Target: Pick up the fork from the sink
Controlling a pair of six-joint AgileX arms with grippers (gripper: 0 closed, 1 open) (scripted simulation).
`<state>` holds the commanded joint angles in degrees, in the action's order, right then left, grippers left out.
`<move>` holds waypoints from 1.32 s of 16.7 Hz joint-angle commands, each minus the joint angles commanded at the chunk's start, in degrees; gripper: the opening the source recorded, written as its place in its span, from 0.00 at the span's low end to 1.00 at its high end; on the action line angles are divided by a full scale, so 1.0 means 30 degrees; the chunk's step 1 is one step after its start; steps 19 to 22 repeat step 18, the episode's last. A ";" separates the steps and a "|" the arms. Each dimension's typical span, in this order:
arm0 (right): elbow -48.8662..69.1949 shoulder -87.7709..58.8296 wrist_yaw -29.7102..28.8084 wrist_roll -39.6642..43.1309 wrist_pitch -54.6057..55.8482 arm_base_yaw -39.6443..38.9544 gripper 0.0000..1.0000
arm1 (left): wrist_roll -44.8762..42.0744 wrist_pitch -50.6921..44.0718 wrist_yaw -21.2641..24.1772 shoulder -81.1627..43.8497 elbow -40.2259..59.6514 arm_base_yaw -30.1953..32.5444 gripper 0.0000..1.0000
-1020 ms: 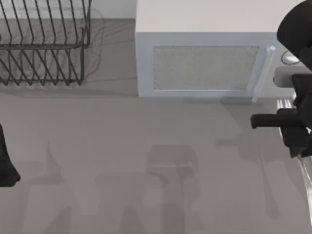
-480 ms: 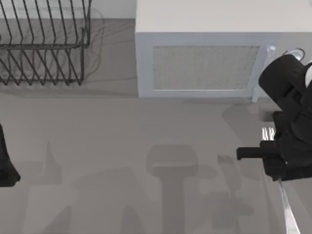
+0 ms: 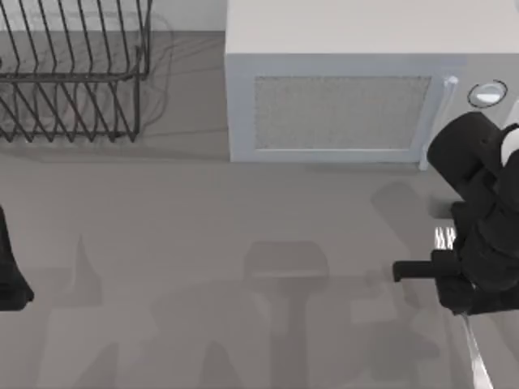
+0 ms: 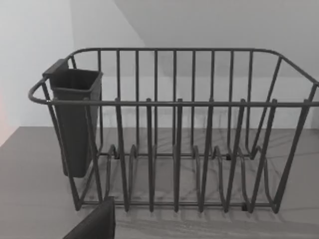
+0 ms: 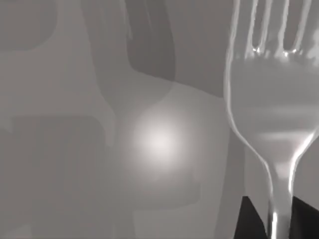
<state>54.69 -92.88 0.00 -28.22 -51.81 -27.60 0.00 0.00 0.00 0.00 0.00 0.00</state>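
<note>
- Shifted slightly since half a second ago: right gripper (image 3: 462, 279) barely moved at the right side of the bench (image 3: 203, 243), after a larger sweep down from beside the microwave (image 3: 340, 109) a second ago.
- Clamped on the fork (image 3: 474, 356), right gripper above the bench; tines poking out on the microwave side of the gripper, handle trailing toward the near edge.
- Seen close in the right wrist view: fork (image 5: 271, 124), shiny, tines pointing away, neck running down between dark gripper parts.
- Lifted off the bench, judging by the shadows cast below.
- Parked at the far left edge of the bench: left arm; cannot tell the state of the left gripper.
- At the back left: dish rack (image 3: 73, 73), dark wire, with a dark cutlery cup (image 4: 75, 119) hung on one end.
</note>
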 joint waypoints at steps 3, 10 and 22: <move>0.0000 0.0000 0.0000 0.0000 0.0000 0.0000 0.30 | 0.0000 0.0000 0.0000 0.0000 0.0000 0.0000 1.00; 0.0000 0.0000 0.0000 0.0000 0.0000 0.0000 0.83 | 0.0000 0.0000 0.0000 0.0000 0.0000 0.0000 1.00; 0.0000 0.0000 0.0000 0.0000 0.0000 0.0000 1.00 | 0.0000 0.0000 0.0000 0.0000 0.0000 0.0000 1.00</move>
